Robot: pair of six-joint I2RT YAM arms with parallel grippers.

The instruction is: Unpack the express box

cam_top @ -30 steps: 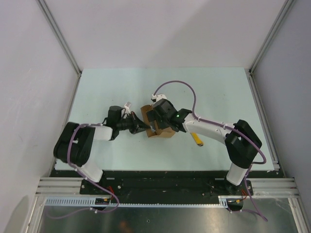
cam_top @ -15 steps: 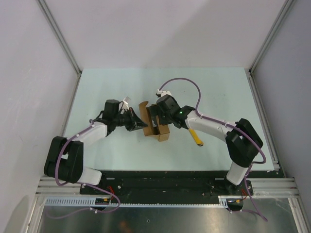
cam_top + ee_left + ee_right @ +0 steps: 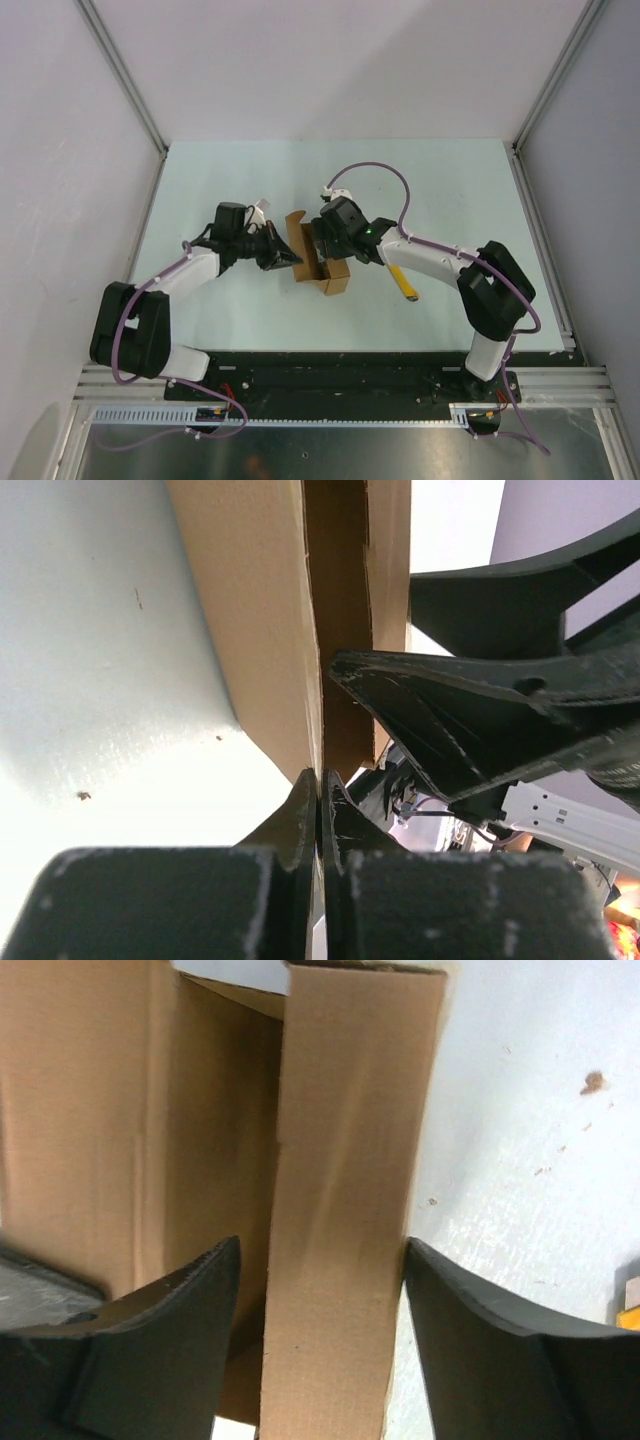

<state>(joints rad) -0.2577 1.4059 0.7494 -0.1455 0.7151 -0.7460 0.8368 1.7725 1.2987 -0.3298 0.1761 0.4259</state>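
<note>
As the left claw point(image 3: 320, 780) pinches the express box point(image 3: 335, 277), right claw point(image 3: 320, 1247) straddles it

top external: high behind the bases, looking down over the whole table point(image 3: 450, 190) | both wrist views: pressed close, looking forward | shared by all three: the express box point(image 3: 337, 278)

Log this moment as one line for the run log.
express box: flap up | left gripper: shut on flap | right gripper: astride box wall, grip unclear | utility knife: on table
</note>
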